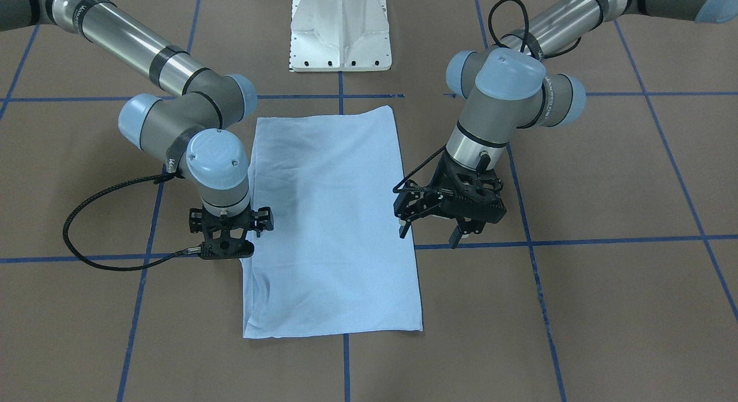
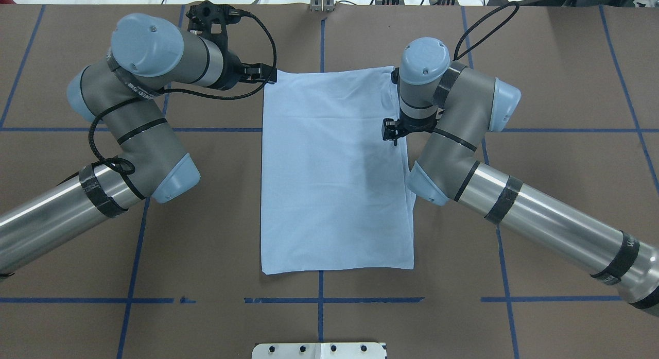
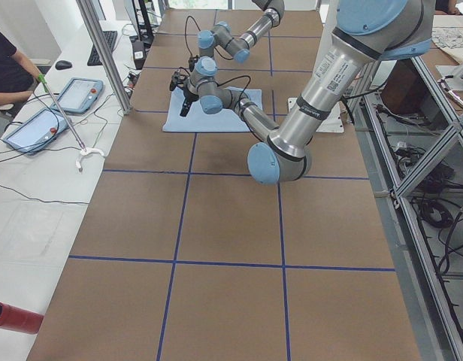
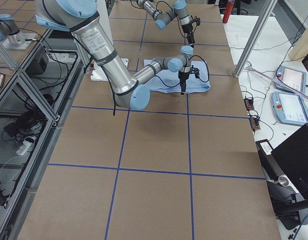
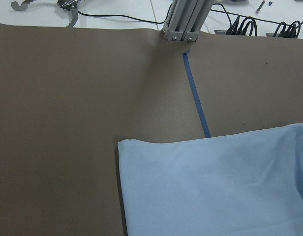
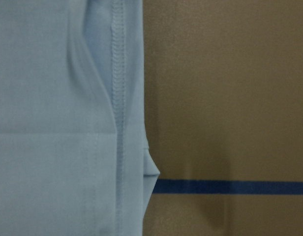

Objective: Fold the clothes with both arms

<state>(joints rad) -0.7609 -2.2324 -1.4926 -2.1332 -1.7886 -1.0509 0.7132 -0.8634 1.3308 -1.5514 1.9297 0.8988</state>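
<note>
The pale light-blue T-shirt (image 1: 334, 217) (image 2: 334, 184) lies flat on the brown table, folded into a long rectangle. My left gripper (image 1: 430, 233) (image 2: 269, 74) hangs open and empty above the table, beside the shirt's edge near its far corner (image 5: 120, 143). My right gripper (image 1: 226, 249) (image 2: 392, 136) points straight down over the opposite long edge. It is open. The right wrist view shows only that hemmed edge (image 6: 119, 98) lying on the table.
The white pedestal base (image 1: 340, 33) stands at the robot's end. Blue tape lines (image 2: 319, 300) grid the brown table. An aluminium post (image 5: 183, 19) and cables sit past the far edge. Tablets (image 3: 36, 128) and a seated person (image 3: 6, 68) are at the side bench.
</note>
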